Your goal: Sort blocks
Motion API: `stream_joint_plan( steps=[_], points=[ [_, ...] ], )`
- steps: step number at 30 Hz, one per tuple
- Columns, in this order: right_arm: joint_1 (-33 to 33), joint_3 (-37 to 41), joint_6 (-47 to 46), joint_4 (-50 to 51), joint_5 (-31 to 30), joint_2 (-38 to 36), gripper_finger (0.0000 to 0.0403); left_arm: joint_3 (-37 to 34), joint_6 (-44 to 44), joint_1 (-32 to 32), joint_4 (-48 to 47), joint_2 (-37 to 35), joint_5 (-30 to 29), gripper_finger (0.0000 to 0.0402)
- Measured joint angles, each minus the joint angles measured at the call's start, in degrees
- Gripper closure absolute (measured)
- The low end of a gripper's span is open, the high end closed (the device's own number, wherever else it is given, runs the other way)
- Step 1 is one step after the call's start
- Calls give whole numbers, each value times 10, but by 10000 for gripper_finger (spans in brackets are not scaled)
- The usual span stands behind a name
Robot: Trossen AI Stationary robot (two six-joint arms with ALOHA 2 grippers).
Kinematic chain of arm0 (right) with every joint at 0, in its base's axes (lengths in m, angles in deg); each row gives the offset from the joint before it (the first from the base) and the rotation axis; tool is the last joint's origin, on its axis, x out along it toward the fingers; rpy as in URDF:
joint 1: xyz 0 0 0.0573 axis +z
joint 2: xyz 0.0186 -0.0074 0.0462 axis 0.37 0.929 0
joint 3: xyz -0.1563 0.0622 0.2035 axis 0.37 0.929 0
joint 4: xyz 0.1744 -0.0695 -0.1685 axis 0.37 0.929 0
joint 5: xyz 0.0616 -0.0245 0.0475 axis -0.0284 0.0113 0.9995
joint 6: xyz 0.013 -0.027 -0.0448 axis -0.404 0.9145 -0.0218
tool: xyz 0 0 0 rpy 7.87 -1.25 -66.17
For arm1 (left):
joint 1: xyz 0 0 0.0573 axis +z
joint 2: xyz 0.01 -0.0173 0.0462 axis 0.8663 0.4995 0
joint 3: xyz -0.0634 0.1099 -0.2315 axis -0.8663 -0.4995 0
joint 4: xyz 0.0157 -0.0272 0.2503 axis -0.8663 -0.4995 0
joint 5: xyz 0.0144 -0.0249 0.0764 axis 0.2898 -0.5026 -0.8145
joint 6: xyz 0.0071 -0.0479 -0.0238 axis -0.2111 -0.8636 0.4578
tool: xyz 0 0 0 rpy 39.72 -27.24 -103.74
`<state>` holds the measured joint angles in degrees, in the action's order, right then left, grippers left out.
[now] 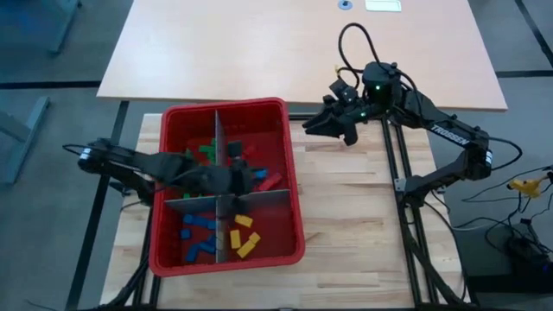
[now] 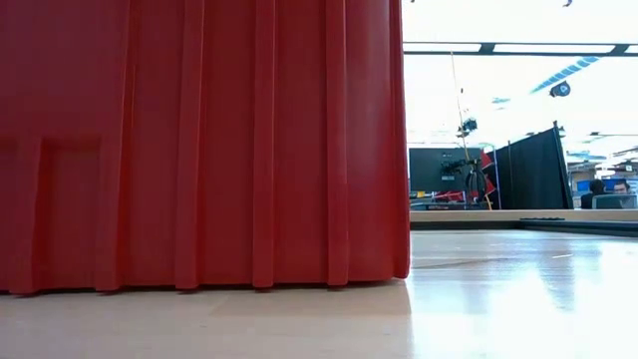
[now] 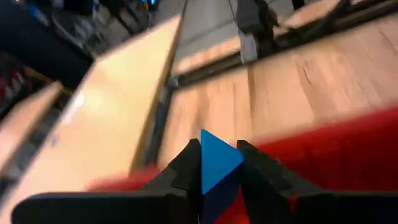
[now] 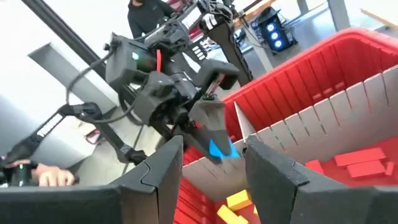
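Note:
A big red bin [image 1: 294,186] is split by grey panels [image 1: 219,138] into compartments. Green blocks [image 1: 206,152] lie far left, red blocks [image 1: 270,180] far right, blue blocks [image 1: 197,233] near left and yellow blocks [image 1: 244,238] near right. My left gripper [image 1: 252,178] reaches in from the table's left, over the panels' crossing, and is shut on a blue block [image 3: 217,165]. My right gripper [image 1: 313,127] hovers open beside the bin's far right corner, holding nothing; the right wrist view looks between its fingers at the left gripper. My left gripper pinches the blue block between its two fingers [image 3: 186,171], which press on two opposite faces. One end of the block [image 3: 219,155] sticks out past the fingertips. The fingers slant down from the table's left. The block [image 4: 221,148] hangs clear above the panels and the other blocks.
The bin's tall red wall [image 2: 199,150] fills most of the low view. Bare wooden table [image 1: 354,216] lies to the bin's right and near side. A larger tabletop [image 1: 285,43] stands beyond the far edge. Cables [image 1: 527,186] hang at the right.

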<state>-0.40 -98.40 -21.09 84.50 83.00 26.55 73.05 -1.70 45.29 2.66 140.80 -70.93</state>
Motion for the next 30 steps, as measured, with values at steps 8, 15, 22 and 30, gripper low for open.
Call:
stream_joint_plan(
  steps=[8,15,22,30],
  points=[
    [-30,0,48,0,-3,-1,263,0,-278,-143,-259,-78,-11,334],
    [-42,0,70,0,-17,0,259,0,-517,-271,-435,-66,41,334],
    [-42,0,82,0,-35,0,264,0,-626,-313,-518,-44,121,311],
    [-40,0,82,2,-41,0,262,0,-648,-314,-534,-43,126,169]
  ],
)
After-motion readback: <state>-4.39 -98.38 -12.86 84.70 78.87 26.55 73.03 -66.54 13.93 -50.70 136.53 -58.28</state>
